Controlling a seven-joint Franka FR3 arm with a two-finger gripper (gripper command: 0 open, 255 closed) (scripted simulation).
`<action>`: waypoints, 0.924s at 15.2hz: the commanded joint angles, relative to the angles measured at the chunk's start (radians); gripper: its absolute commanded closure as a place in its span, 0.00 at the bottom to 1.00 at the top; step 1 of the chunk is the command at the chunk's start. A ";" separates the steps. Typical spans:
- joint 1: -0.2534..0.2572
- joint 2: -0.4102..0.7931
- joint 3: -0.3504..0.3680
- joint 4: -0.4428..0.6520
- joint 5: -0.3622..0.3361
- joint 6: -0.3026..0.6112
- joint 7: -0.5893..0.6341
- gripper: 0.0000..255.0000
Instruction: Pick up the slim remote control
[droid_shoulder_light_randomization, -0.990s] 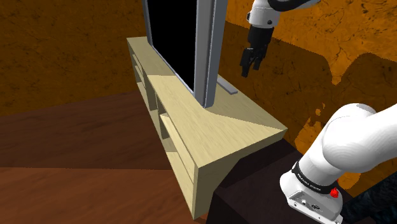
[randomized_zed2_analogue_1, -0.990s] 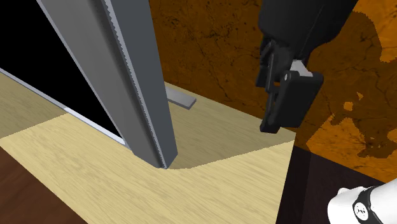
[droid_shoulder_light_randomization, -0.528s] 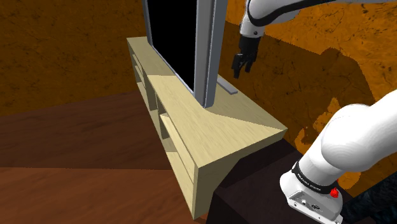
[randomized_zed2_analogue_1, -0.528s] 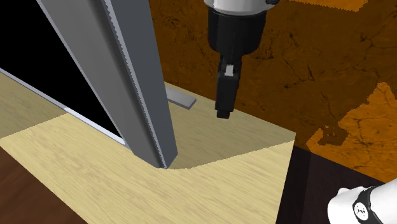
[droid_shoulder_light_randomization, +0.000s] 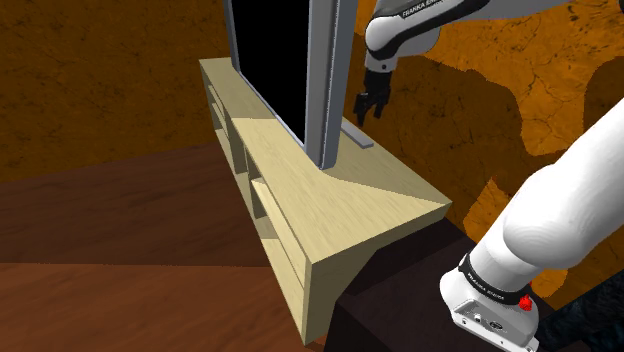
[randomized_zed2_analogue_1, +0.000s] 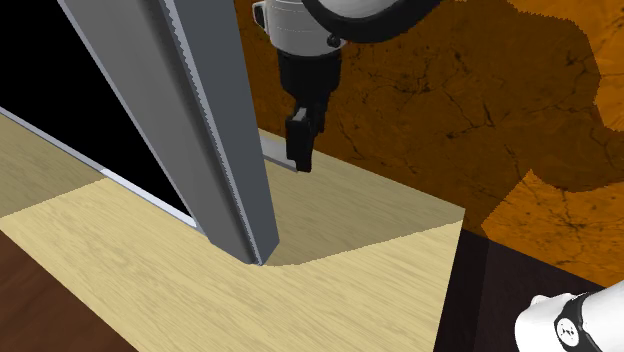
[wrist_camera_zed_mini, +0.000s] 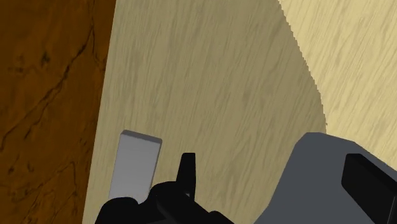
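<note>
One slim grey remote (droid_shoulder_light_randomization: 358, 138) lies flat on the pale wooden surface (droid_shoulder_light_randomization: 330, 200) in the shoulder view. It sits behind the one television (droid_shoulder_light_randomization: 275, 60), on that view's right, between the grey screen edge and the orange-brown wall. The single black hand (droid_shoulder_light_randomization: 366, 108) hangs just above the remote and apart from it. Whether the hand is open or closed I cannot tell.

From the second exterior view, the hand (randomized_zed2_analogue_1: 298, 162) points down over the remote's (randomized_zed2_analogue_1: 275, 150) right end and partly covers it. I cannot tell whether they touch. The television's grey edge rises close on the left.

Along the wrist view, the remote (wrist_camera_zed_mini: 135, 165) lies lengthwise beside the surface's wall-side edge, just off the hand's line. A grey shape, probably the television's back, stands on the other side.

By its look the remote should be light and stiff, with a smooth casing that may slip. Because it is thin and lies flat, there is little height to grip. The best hold is likely across its narrow width near the middle, with the hand low against the surface. The wall and the television leave little room.

Count: one remote, one television, one surface, one hand.
</note>
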 joint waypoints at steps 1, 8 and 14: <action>-0.010 0.074 -0.019 0.044 0.019 0.030 -0.030 0.00; -0.062 0.338 -0.049 0.238 0.111 0.088 -0.122 0.00; -0.132 0.570 -0.046 0.456 0.189 0.090 -0.183 0.00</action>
